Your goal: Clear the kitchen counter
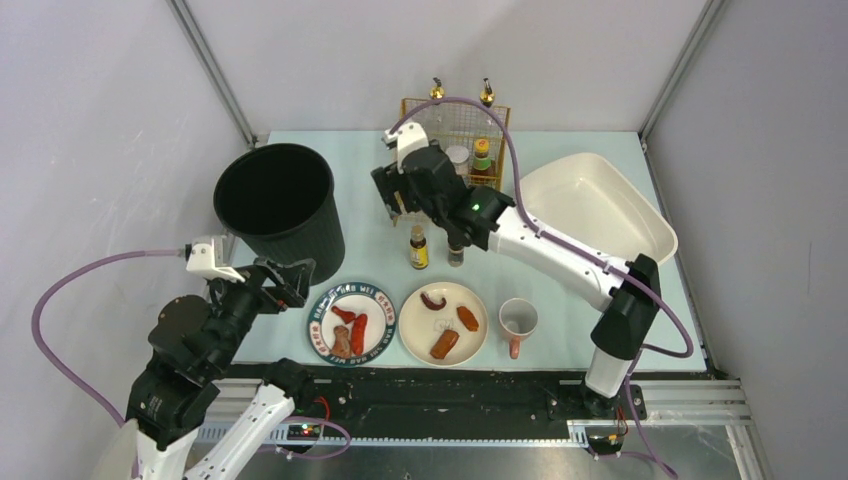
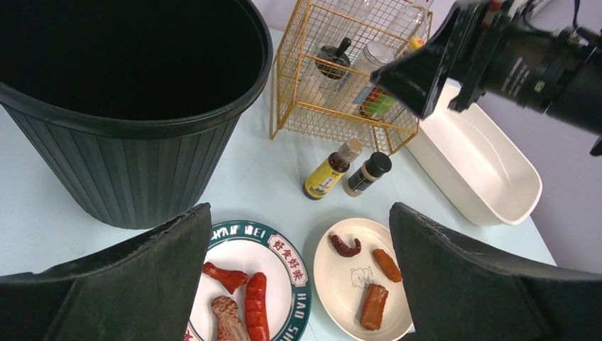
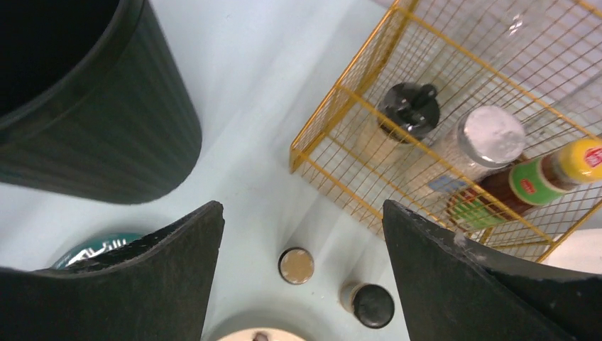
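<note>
We see the pale green worktop (image 1: 360, 150) spread out under both arms, with a black rail along its near edge. Lots of things sit on it.

A big black bin (image 1: 275, 195) stands at the back left. A yellow wire basket (image 1: 455, 125) with jars and bottles inside stands at the back. A white tub (image 1: 600, 205) sits at the back right.

Near the front are 2 plates side by side. The plate with the green rim (image 1: 318, 322) has 3 bits of food on it. The white plate (image 1: 410, 325) has 3 bits too (they look like little sausages). A mug (image 1: 517, 320) stands just beside the white plate. Behind the plates stand 2 small bottles, a yellow-label bottle (image 1: 418, 248) and a dark-cap bottle (image 1: 456, 255), close together.

The left pincer (image 1: 296, 280) hangs by the bin, near the plate with the green rim. Its fingers are spread wide with nothing between them.

The right pincer (image 1: 390, 200) hangs above the worktop between the bin and the basket. It is wide apart as well, and we see nothing in it.
</note>
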You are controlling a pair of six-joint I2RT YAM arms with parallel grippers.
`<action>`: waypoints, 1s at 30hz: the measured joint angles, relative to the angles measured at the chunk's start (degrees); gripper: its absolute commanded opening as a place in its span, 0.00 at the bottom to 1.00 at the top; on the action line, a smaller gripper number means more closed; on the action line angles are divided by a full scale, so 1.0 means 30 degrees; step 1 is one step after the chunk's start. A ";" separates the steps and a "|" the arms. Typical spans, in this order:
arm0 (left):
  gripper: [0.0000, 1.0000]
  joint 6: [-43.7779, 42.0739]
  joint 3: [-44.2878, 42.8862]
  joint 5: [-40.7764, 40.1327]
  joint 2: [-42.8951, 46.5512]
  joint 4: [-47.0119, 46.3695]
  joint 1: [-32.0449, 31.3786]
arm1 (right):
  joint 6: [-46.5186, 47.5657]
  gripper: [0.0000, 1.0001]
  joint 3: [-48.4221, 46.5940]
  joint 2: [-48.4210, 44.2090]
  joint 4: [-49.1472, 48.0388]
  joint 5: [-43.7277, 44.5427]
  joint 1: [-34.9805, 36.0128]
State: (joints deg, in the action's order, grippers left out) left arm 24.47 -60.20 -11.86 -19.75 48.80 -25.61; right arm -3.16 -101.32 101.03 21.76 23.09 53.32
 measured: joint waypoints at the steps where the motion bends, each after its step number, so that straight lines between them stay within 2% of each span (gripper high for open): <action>1: 0.98 0.0000 -0.0007 0.0007 0.0000 0.0000 0.0000 | 0.0044 0.86 0.0313 -0.0131 0.0109 0.0007 0.0255; 12: 0.98 -0.0007 -0.0007 0.0036 0.0015 0.0000 0.0000 | -0.1304 0.84 0.2244 -0.0605 0.1610 -0.0597 0.0874; 30: 0.98 -0.0015 -0.0007 0.0015 0.0233 0.0000 0.0000 | -0.3461 0.78 0.3679 0.0554 0.2295 -0.2900 -0.0277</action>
State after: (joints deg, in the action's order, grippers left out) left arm 24.43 -60.23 -11.81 -19.05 48.80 -25.61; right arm -13.54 -90.28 102.69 28.64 14.39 52.49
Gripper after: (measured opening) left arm 0.985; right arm 0.796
